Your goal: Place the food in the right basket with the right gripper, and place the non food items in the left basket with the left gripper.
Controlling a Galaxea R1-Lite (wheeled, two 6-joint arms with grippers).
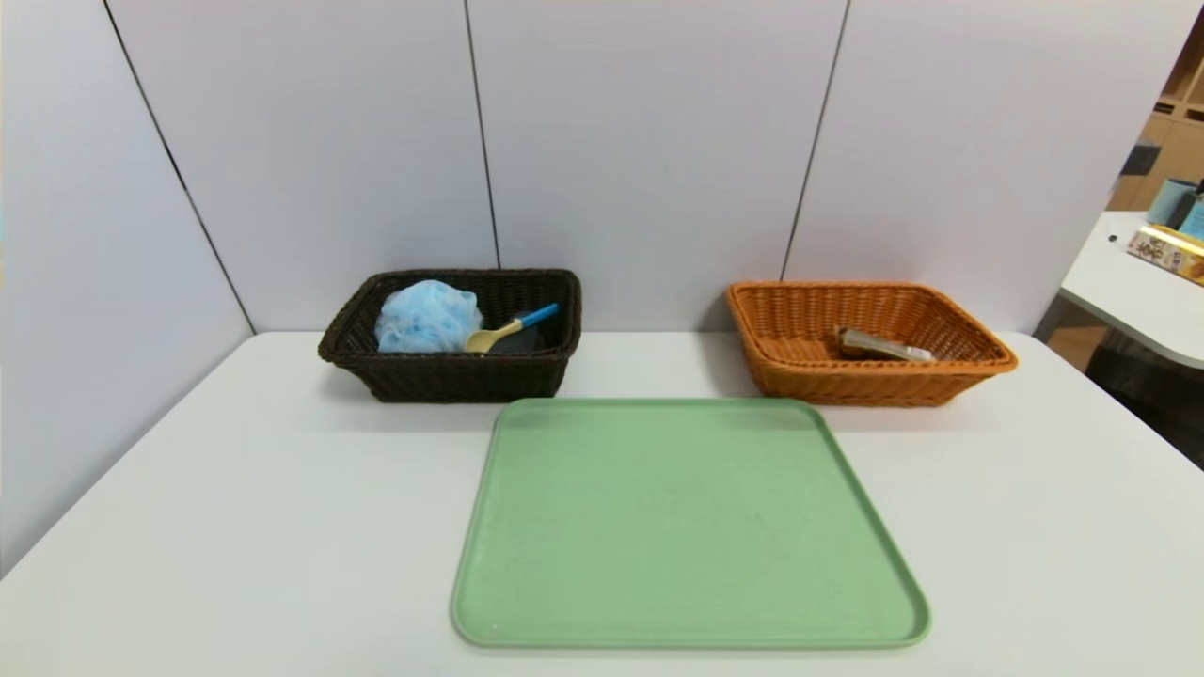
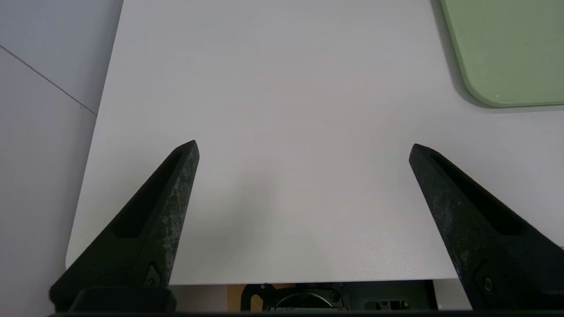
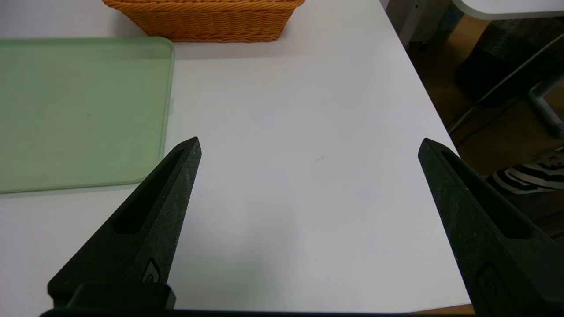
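Nearest, with 12 o'clock pointing to the far side, the left gripper [image 2: 304,152] hangs over the white table [image 1: 235,527] at about 8 o'clock from the tray, jaws wide apart and holding nothing. The right gripper [image 3: 310,145] is over the table at about 4 o'clock from the tray, its jaws also wide apart and empty.

Next comes the pale green tray [image 1: 687,527], flat, with rounded corners and a low raised rim.

Beyond it, at 1 o'clock, stands the orange wicker basket [image 1: 847,384]. Inside lies the food packet [image 1: 879,346], narrow and oblong, in clear wrap, brownish at one end with a whitish label at the other; its length runs from 10 to 4 o'clock.

At 11 o'clock stands the dark brown wicker basket [image 1: 451,378]. It holds the bath pouf [image 1: 428,318], light blue, round and ruffled, and just beside it the spoon [image 1: 513,329], its pale yellow bowl towards 8 o'clock, blue handle towards 2. A dark cloth [image 1: 517,342] shows partly under the spoon.
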